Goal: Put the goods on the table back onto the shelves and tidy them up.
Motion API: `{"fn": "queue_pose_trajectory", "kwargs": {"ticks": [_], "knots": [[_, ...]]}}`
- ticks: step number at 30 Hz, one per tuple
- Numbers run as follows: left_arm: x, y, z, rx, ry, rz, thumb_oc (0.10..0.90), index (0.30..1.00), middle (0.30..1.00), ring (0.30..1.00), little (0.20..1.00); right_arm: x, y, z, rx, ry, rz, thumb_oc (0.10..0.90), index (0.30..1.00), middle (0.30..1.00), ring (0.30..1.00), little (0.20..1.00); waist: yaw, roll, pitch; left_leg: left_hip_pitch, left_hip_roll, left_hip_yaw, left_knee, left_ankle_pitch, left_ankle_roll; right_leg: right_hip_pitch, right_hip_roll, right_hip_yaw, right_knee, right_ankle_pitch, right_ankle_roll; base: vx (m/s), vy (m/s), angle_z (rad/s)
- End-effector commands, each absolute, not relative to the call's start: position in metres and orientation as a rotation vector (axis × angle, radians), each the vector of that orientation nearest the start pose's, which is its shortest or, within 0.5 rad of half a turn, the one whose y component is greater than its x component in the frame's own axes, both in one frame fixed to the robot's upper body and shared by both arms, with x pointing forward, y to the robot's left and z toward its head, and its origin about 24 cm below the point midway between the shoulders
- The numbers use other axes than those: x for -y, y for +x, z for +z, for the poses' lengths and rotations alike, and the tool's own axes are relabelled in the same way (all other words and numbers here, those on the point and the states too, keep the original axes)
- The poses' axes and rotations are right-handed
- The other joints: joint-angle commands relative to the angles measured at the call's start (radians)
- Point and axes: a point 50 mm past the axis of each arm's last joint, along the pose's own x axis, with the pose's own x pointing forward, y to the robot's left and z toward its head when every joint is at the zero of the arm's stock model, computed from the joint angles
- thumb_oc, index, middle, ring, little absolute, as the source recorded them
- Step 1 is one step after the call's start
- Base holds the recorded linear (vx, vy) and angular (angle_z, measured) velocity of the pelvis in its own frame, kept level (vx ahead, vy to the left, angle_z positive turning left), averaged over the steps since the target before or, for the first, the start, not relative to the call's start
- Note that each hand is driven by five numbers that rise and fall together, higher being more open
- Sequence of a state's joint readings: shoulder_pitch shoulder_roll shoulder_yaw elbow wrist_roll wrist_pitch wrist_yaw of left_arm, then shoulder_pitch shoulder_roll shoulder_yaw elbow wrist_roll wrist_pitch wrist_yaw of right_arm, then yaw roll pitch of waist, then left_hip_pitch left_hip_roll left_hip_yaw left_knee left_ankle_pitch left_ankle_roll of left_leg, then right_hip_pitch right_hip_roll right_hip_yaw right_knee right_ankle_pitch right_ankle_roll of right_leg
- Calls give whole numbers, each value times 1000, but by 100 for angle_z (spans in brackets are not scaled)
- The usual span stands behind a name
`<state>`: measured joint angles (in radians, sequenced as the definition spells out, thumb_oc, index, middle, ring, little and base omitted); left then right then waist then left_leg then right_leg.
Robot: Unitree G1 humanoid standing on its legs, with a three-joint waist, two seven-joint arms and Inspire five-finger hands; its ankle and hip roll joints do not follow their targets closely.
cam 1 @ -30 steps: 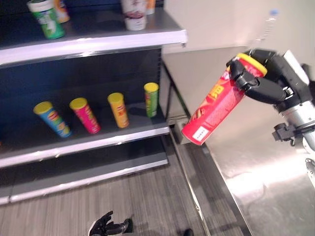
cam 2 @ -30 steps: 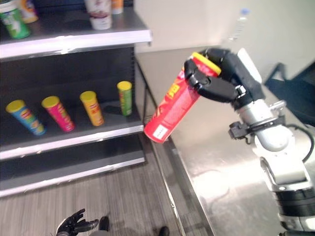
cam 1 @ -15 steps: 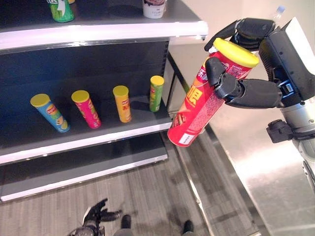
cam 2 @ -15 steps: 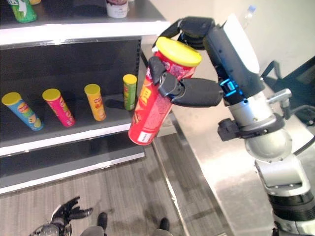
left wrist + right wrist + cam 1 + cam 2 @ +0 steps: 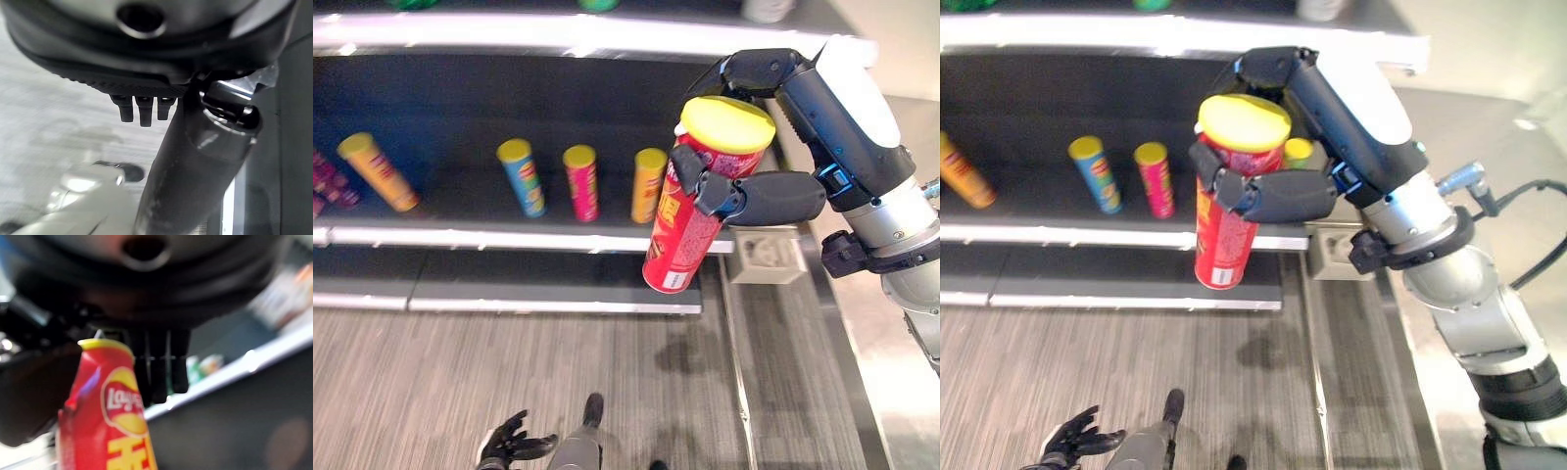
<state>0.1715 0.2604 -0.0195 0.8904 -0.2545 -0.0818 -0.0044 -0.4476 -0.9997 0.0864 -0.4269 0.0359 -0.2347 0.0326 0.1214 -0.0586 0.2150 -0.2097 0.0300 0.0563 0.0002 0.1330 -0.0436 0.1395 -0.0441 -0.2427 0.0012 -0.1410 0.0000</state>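
**Red can held aloft before the shelves**

Nearest, at the bottom edge of the left eye frame, left of centre: left hand, hanging low over the striped grey floor, fingers spread and relaxed, holding nothing.

Higher, at centre right of the frame: right hand curled round the top of the red chip can, thumb across the front just under the yellow lid, fingers wrapped over behind the lid. Can held off any surface, lid uppermost, tilted slightly with its base swung toward the lower left. Confirmed in the right wrist view: red can against the dark fingers.

At the right edge, a strip of steel table.

Further back, across the upper half: dark shelving. On the middle shelf, a row of smaller cans standing apart from one another: orange can just left of the held can, then pink can, blue can, and a yellow-orange can far left, leaning. Above, along the top of the frame, the pale edge of the upper shelf.
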Motion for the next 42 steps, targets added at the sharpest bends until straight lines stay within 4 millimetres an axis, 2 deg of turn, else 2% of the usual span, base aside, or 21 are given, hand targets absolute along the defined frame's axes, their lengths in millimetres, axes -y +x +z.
{"fn": "queue_pose_trajectory", "kwargs": {"ticks": [1, 3, 4, 5, 7, 9, 11, 13, 14, 15, 16, 17, 18, 21, 22, 23, 26, 31, 36, 38, 42], "knots": [[-285, 125, -113, -799, 110, 318, 800, 900, 900, 900, 900, 159, 217, 311, 1207, -905, 324, 400, 300, 300, 300, 300, -56, -23, -55, 48, 89, 20, 87, -127, -70, -92, -69, 65, 24, 33, 141, -229, 395, -11], [-287, 128, -110, -781, 130, 317, 800, 900, 900, 900, 900, 157, 219, 309, 1198, -900, 342, 400, 300, 300, 300, 300, -75, -14, -58, 66, 209, -5, 75, -90, -93, -125, -123, 59, 28, 38, 162, -173, 432, 2], [-290, 129, -108, -778, 145, 323, 800, 900, 900, 900, 900, 158, 221, 305, 1178, -901, 338, 400, 300, 300, 300, 300, -88, 2, -67, 81, 305, -38, 63, -31, -119, -141, -160, 64, 36, 37, 182, -99, 387, 9], [-290, 129, -108, -778, 145, 323, 800, 900, 900, 900, 900, 158, 221, 305, 1177, -901, 339, 400, 300, 300, 300, 300, -89, 4, -67, 82, 307, -39, 59, -29, -120, -140, -157, 62, 38, 35, 181, -38, 461, 21], [-292, 130, -106, -766, 168, 323, 800, 900, 900, 900, 900, 160, 225, 299, 1144, -906, 326, 400, 300, 300, 300, 300, -102, 28, -79, 115, 373, -85, 48, 57, -164, -141, -199, 76, 41, 50, 211, 11, 385, 48], [-294, 130, -103, -758, 185, 318, 800, 900, 900, 900, 900, 160, 227, 296, 1129, -902, 337, 400, 300, 300, 300, 300, -104, 37, -84, 144, 383, -111, 40, 51, -183, -148, -216, 84, 41, 60, 223, 6, 439, 10], [-303, 140, -94, -728, 237, 293, 800, 900, 900, 900, 900, 161, 231, 294, 1108, -911, 311, 400, 300, 300, 300, 300, -114, 56, -100, 150, 335, -136, 41, -76, -211, -121, -277, 88, -7, 133, 259, 9, 646, 16], [-306, 144, -90, -717, 254, 285, 800, 900, 900, 900, 900, 161, 232, 294, 1108, -911, 303, 400, 300, 300, 300, 300, -115, 54, -99, 128, 306, -136, 73, -124, -206, -118, -308, 86, -36, 172, 262, -44, 396, 39], [-313, 150, -84, -694, 285, 300, 800, 900, 900, 900, 900, 157, 239, 294, 1106, -900, 288, 400, 300, 300, 300, 300, -114, 39, -84, 111, 253, -113, 137, -223, -192, -148, -371, 94, -81, 276, 262, -53, 332, 9], [-313, 150, -84, -694, 285, 301, 800, 900, 900, 900, 900, 157, 239, 294, 1107, -900, 288, 400, 300, 300, 300, 300, -114, 39, -85, 110, 253, -113, 139, -224, -191, -149, -372, 95, -81, 276, 262, -196, 595, 27], [-324, 149, -77, -688, 315, 321, 800, 900, 900, 900, 900, 146, 240, 299, 1147, -891, 306, 400, 300, 300, 300, 300, -91, 33, -60, 80, 212, -63, 175, -249, -147, -204, -406, 45, -83, 357, 261, -195, 465, -1], [-327, 151, -74, -672, 311, 333, 800, 900, 900, 900, 900, 145, 240, 299, 1155, -894, 306, 400, 300, 300, 300, 300, -91, 39, -55, 78, 194, -41, 157, -239, -137, -209, -386, 43, -73, 322, 245, -230, 755, -43], [-330, 152, -71, -667, 309, 336, 800, 900, 900, 900, 900, 150, 242, 296, 1122, -926, 286, 400, 300, 300, 300, 300, -94, 36, -53, 77, 142, -34, 128, -210, -108, -228, -299, 137, 14, 232, 220, -100, 623, -59], [-330, 149, -74, -683, 297, 339, 800, 900, 900, 900, 900, 153, 241, 296, 1129, -935, 271, 400, 300, 300, 300, 300, -75, 40, -51, 93, 88, -20, 59, -181, -74, -201, -155, 112, 112, 83, 171, -62, 364, 16], [-330, 149, -74, -682, 297, 339, 800, 900, 900, 900, 900, 153, 241, 296, 1130, -935, 271, 400, 300, 300, 300, 300, -76, 40, -53, 91, 86, -21, 56, -177, -73, -204, -156, 111, 113, 84, 171, -75, 229, 17], [-326, 145, -80, -709, 272, 349, 800, 900, 900, 900, 900, 156, 243, 294, 1117, -950, 253, 400, 300, 300, 300, 300, -73, 31, -48, 96, 52, -25, 38, -174, -62, -204, -77, 125, 147, 33, 156, -49, 126, 7], [-317, 136, -91, -751, 249, 337, 800, 900, 900, 900, 900, 156, 242, 290, 1110, -970, 241, 400, 300, 300, 300, 300, -59, 14, -37, 98, 9, -38, 50, -199, -47, -176, -32, 136, 86, 37, 133, -28, 95, 40], [-309, 139, -92, -736, 220, 329, 800, 900, 900, 900, 900, 151, 245, 285, 1099, -967, 260, 400, 300, 300, 300, 300, -52, 3, -2, 56, 1, -37, 173, -235, -64, -154, -41, 89, 25, 61, 127, -47, 8, 22], [-302, 142, -92, -723, 219, 311, 800, 900, 900, 900, 900, 142, 257, 277, 1055, -962, 293, 400, 300, 300, 300, 300, -34, -10, -9, 3, 114, -70, 132, -168, -104, -142, -75, 86, -8, 62, 152, 14, 167, 13], [-302, 145, -90, -712, 226, 314, 800, 900, 900, 900, 900, 142, 261, 273, 1046, -944, 255, 400, 300, 300, 300, 300, -28, 2, -22, -23, 203, -129, 21, -105, -134, -149, -101, 107, 4, 32, 171, 104, 288, -20], [-300, 144, -91, -713, 236, 313, 800, 900, 900, 900, 900, 146, 265, 271, 1038, -966, 192, 400, 300, 300, 300, 300, -23, 40, -44, -5, 228, -156, -59, -81, -153, -126, -129, 120, 6, 16, 192, 125, 304, 3]]}}
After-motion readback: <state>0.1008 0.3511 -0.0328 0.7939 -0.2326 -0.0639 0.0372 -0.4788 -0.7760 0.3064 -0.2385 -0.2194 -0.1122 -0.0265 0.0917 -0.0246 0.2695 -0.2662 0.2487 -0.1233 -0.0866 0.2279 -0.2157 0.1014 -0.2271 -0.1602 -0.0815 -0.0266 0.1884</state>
